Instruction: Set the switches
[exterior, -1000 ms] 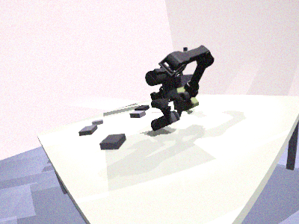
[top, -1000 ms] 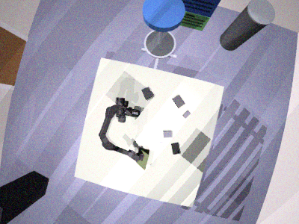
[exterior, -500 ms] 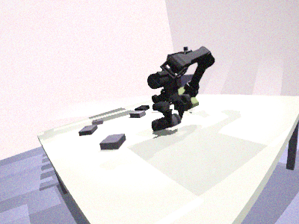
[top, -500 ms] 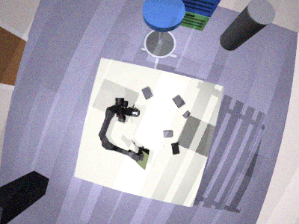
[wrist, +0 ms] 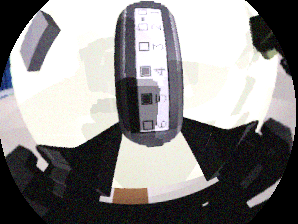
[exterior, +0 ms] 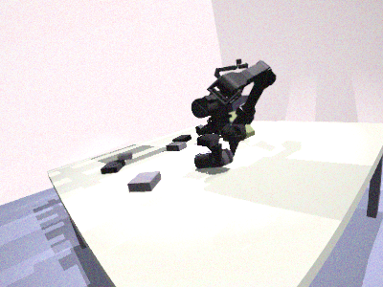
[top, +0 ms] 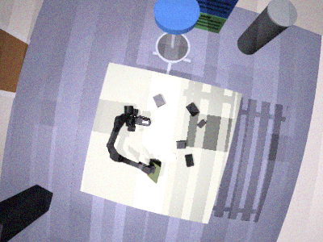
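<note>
Your gripper [top: 136,120] [exterior: 216,145] [wrist: 150,121] stands mostly open, its fingers spread across the controller unit [top: 144,121] [exterior: 206,161] [wrist: 175,80] and gripping its near end, low over the bench [top: 117,177] [exterior: 268,230]. The unit's label [wrist: 159,60] faces your wrist camera, squares 4 and 5 filled, 3 and 6 empty; a grey block [top: 159,100] [exterior: 145,182] [wrist: 38,42] lies well apart.
</note>
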Controlling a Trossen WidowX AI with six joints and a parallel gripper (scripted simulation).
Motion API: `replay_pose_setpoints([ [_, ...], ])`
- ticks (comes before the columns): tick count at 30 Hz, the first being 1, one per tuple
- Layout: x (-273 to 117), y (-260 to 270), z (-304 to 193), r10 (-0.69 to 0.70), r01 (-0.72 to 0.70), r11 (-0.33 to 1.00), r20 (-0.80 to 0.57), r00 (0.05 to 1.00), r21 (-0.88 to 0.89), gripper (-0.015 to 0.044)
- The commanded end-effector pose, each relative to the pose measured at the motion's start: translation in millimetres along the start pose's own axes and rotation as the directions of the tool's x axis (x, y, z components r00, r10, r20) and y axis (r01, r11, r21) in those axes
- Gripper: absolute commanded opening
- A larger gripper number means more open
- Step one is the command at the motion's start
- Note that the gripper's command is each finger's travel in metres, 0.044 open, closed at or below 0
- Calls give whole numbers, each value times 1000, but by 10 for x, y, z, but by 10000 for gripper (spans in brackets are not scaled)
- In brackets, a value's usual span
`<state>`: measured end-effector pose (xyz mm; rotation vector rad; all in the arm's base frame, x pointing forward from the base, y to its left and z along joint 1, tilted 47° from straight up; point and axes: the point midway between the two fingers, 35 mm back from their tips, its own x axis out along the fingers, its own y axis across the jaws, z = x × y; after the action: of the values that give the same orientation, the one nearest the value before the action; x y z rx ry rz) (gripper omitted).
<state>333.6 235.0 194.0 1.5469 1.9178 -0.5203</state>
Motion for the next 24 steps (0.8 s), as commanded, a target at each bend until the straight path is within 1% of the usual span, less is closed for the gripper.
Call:
replay_pose_setpoints([
  [1, 29, -5, 42, 0, 0, 1000, 11, 1000, 17, 338],
  [24, 207, -4, 0, 0, -1, 1000, 10, 1000, 17, 338],
])
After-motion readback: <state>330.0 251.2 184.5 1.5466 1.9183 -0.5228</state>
